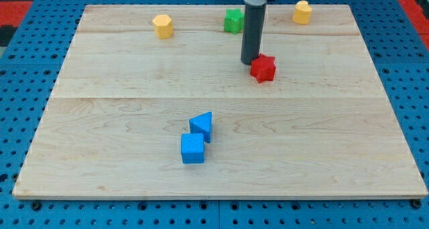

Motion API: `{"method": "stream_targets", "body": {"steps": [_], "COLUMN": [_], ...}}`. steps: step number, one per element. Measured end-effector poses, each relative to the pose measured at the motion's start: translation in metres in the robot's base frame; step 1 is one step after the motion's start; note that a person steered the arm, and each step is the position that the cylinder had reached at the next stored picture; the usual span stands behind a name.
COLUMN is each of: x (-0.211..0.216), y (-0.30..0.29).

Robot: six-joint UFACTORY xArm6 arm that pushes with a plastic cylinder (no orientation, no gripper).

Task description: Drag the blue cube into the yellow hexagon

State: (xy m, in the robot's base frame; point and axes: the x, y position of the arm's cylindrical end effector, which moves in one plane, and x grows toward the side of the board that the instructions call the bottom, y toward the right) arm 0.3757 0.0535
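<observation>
Rod-end only, no jaws to open or close: my tip (249, 61) rests on the board (335, 142) just left of the red star block (264, 68), nearly touching it, in the upper middle of the view. Bare wood lies wide to the view's left, right and bottom, with the board's edges well away from the tip. Well below the tip and to its left sits the blue cube (192, 148), touching the blue triangle (202, 126) above it. Up near the top edge, left of the tip, is the yellow hexagon (162, 25), with a green block (233, 20) and another yellow block (302, 12) also along that edge. No writing is readable.
</observation>
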Motion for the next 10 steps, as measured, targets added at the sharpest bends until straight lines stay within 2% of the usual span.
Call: {"method": "stream_targets", "body": {"steps": [1,2,4,5,6,7,8,9,10], "x": [0.075,0.153,0.164,0.201,0.209,0.149,0.116,0.176,0.193], "y": [0.012,-0.026,-0.145,-0.132,-0.194,-0.253,-0.27,-0.294,-0.27]}}
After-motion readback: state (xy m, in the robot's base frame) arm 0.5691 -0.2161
